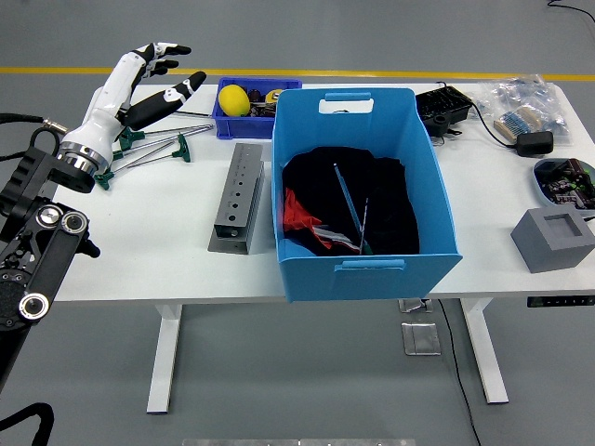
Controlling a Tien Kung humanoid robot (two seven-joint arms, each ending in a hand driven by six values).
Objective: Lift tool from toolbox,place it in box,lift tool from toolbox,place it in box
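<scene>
My left hand point(153, 79) is white with black fingertips, spread open and empty above the table's far left. Just under and beside it lie several green T-handle tools point(153, 144) on the white table point(167, 251). The small dark blue toolbox tray point(244, 116) sits at the back, left of the big blue box, with a yellow object point(232, 98) and small tools in it. The big blue box point(358, 186) stands mid-table, holding black cloth, something red and thin blue and green tools point(349, 209). My right arm is out of view.
A grey drilled metal block point(239, 197) lies between the green tools and the blue box. At right sit a black case point(444, 109), a black adapter point(535, 142), a bag of parts point(525, 98), a round dish point(565, 178) and a grey square holder point(558, 237).
</scene>
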